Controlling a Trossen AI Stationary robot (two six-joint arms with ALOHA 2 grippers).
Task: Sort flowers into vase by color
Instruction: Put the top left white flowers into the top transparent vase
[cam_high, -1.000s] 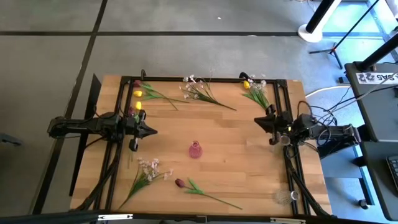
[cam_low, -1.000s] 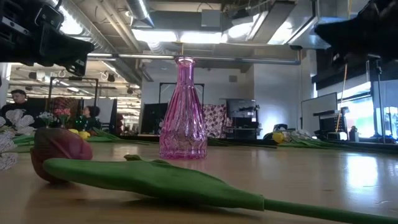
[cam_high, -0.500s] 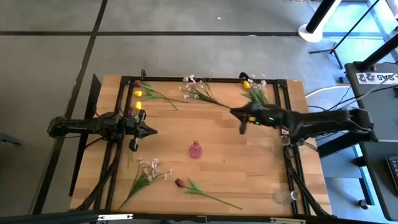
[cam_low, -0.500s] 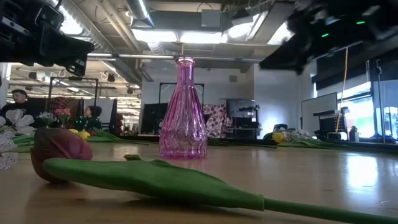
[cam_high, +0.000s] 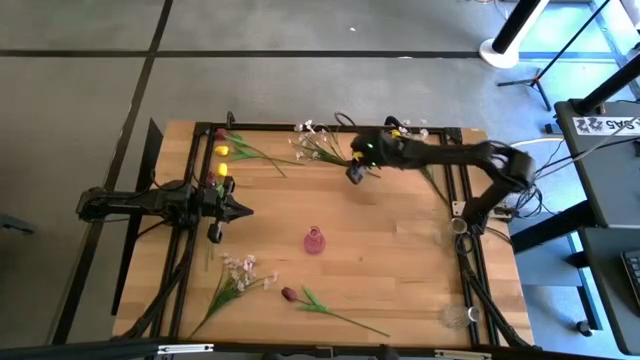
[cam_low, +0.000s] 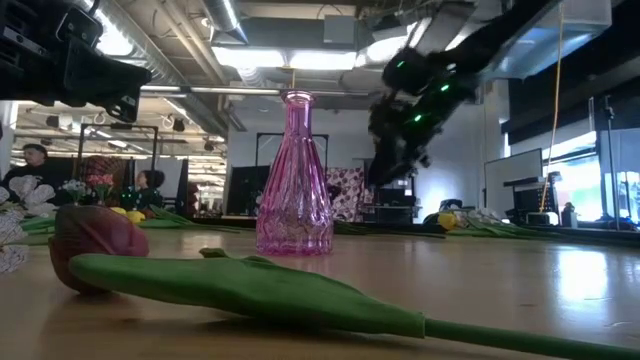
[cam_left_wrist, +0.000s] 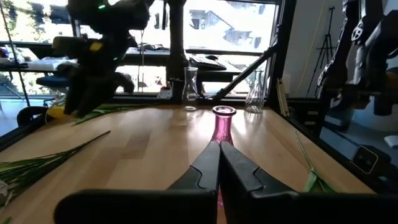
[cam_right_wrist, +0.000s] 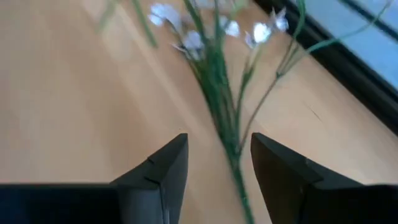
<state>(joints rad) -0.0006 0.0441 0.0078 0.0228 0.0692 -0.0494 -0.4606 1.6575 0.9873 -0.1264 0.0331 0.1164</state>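
High view: right tool (cam_high: 354, 172) hovering upper centre, fingers apart over white spray (cam_high: 322, 146) stem. Left tool (cam_high: 240, 210) waiting mid-left, fingers together. Pink vase (cam_high: 314, 241) sitting centre of counter (cam_high: 400, 260). Risk imo: thin stem slipping out, pinch landing off-centre.

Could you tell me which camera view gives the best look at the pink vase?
The low view: the pink vase stands upright at frame centre, its ribbed body and neck fully visible. The high view shows it only from above, mid-table. The left wrist view shows it partly behind the left gripper. The right wrist view misses it.
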